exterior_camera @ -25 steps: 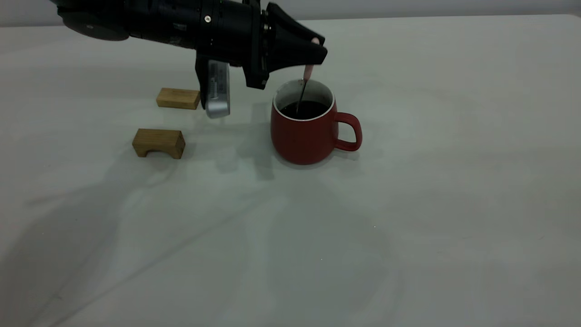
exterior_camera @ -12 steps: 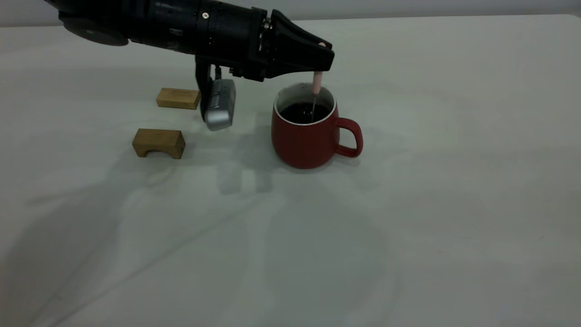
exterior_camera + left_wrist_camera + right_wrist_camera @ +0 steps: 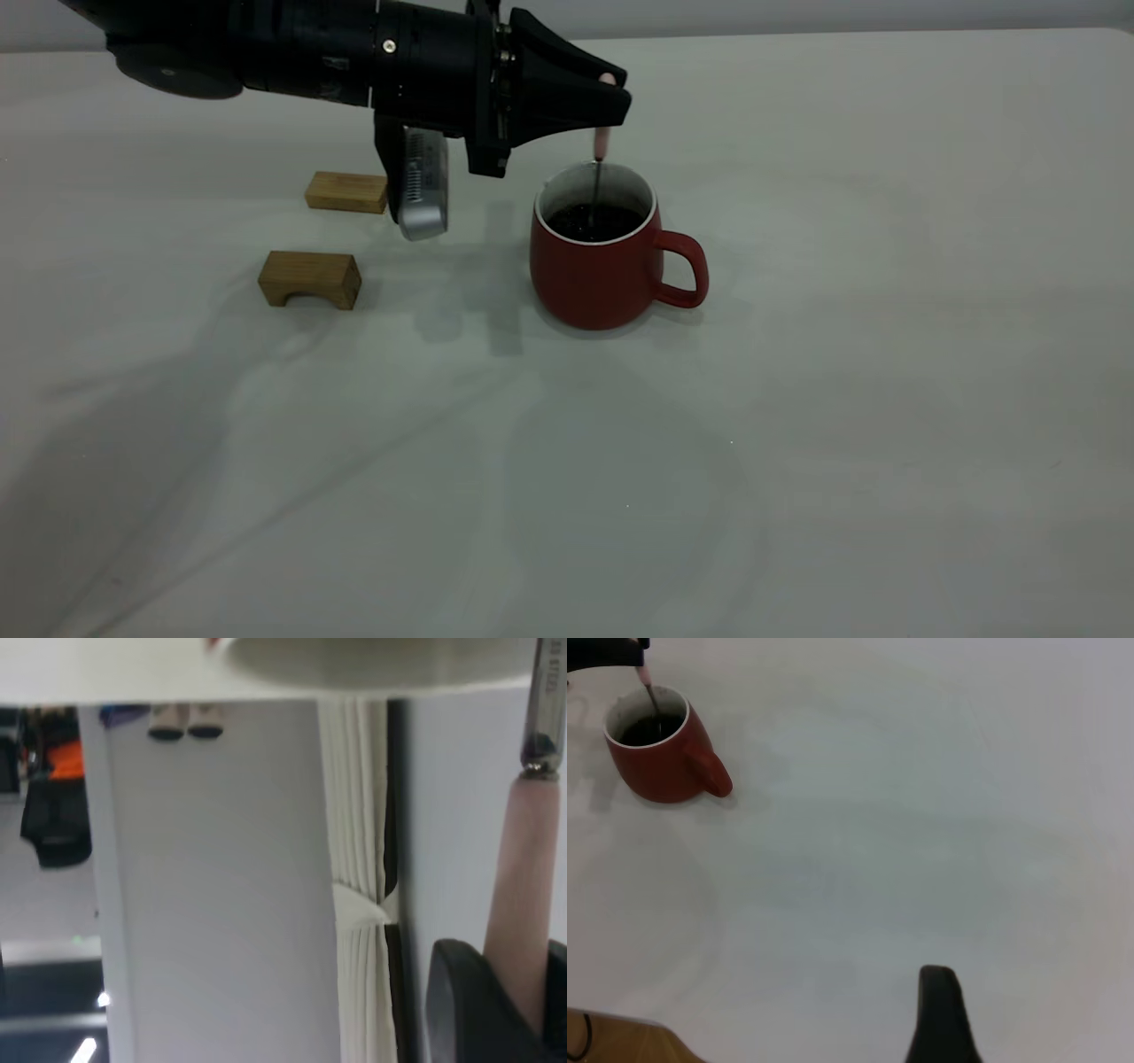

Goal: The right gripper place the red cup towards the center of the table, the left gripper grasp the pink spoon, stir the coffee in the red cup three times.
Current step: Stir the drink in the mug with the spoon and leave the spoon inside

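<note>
Left gripper (image 3: pixel 611 93), upper centre, pinches pink spoon (image 3: pixel 601 140) by its handle, hung upright so its bowl dips into coffee (image 3: pixel 594 221) inside red cup (image 3: pixel 602 266), mid-frame, for stirring

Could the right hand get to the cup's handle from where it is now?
Probably yes. The red cup turns its handle away from the left hand, and the table before the right hand lies bare.
</note>
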